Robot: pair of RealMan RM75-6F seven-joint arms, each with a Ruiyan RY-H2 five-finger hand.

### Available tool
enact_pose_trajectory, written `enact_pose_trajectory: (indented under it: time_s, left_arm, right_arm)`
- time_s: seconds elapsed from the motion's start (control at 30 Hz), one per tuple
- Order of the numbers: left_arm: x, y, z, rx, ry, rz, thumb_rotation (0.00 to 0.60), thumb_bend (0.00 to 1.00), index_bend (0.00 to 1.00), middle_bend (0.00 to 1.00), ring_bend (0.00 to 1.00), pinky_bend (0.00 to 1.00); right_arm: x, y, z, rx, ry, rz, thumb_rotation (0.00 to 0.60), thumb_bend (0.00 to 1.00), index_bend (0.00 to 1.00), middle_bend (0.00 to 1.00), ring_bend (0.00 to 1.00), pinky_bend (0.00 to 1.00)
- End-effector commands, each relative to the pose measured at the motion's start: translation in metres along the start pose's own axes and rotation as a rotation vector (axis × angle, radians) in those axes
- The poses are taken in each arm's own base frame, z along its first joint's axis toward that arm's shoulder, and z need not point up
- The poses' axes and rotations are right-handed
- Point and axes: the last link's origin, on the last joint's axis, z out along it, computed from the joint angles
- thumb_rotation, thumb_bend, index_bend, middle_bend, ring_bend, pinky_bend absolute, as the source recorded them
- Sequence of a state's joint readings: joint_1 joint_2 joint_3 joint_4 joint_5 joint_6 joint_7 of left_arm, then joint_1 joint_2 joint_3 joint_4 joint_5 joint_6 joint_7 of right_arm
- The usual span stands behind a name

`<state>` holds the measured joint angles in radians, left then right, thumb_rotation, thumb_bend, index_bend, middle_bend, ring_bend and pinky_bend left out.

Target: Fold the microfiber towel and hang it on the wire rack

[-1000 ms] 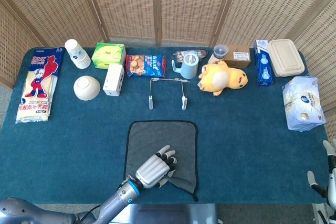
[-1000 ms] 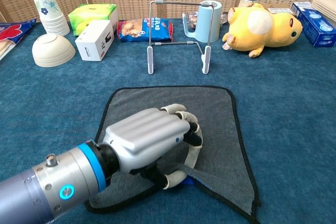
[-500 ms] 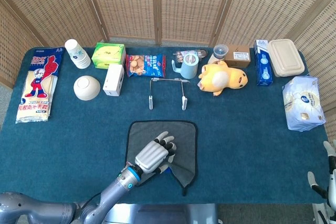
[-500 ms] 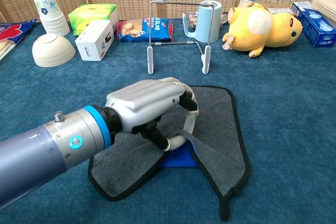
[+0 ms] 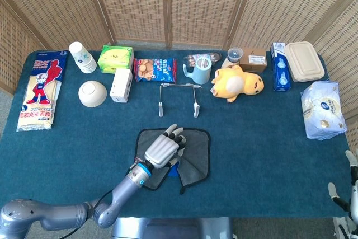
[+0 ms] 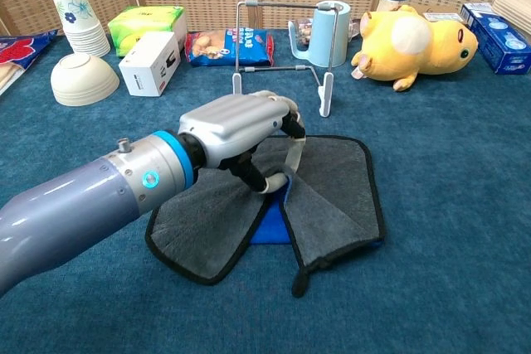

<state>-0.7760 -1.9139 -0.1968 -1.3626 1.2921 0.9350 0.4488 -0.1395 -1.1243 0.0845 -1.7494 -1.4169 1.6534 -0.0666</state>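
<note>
— since a second ago, what had shifted?

— the left hand [image 6: 249, 134] had travelled away from the near table edge toward the wire rack [image 6: 282, 55], dragging the near edge of the grey microfiber towel [image 6: 332, 196] with it. the towel, flat before, now lay partly doubled over itself, and a blue underside [image 6: 272, 220] showed in the gap between two raised flaps.

— how was that hand set?

— its fingers were curled, pinching a fold of the towel between thumb and fingers, lifted just above the rest of the cloth. in the head view the same hand [image 5: 163, 150] sat over the left half of the towel [image 5: 193, 155].

— and the rack?

— it stood upright on the blue table cloth [image 5: 263, 138], just beyond the towel's far edge, bare of any cloth. behind it were a light blue mug [image 6: 325, 32] and a snack packet [image 6: 230, 46], with a yellow plush toy [image 6: 411, 43] to one side.

— the other hand?

— the right hand [image 5: 348, 194] showed only at the table's near corner in the head view – a few fingers, apart from the towel. i could not tell whether they were spread or closed.

— anything else on the table?

— a white bowl [image 6: 83, 79], a stack of paper cups [image 6: 76, 16] and a white box [image 6: 151, 62] sat along the far left.
</note>
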Motion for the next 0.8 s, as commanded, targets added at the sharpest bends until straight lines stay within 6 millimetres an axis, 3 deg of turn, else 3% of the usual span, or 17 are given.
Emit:
enact_pose_trajectory:
  time_s: [0.03, 0.8]
  left_arm:
    - [0.003, -0.001, 0.01, 0.002, 0.019, 0.01, 0.6, 0.52, 0.61, 0.3, 0.11, 0.01]
    - [-0.002, -0.019, 0.045, 0.059, 0.039, 0.055, 0.6, 0.51, 0.59, 0.29, 0.09, 0.0]
  right_arm:
    - [0.0, 0.0, 0.0, -0.002, 0.002, 0.0, 0.6, 0.31, 0.03, 0.02, 0.0, 0.0]
    - [0.001, 0.003, -0.001, -0.016, 0.002, 0.0, 0.6, 0.31, 0.03, 0.02, 0.0, 0.0]
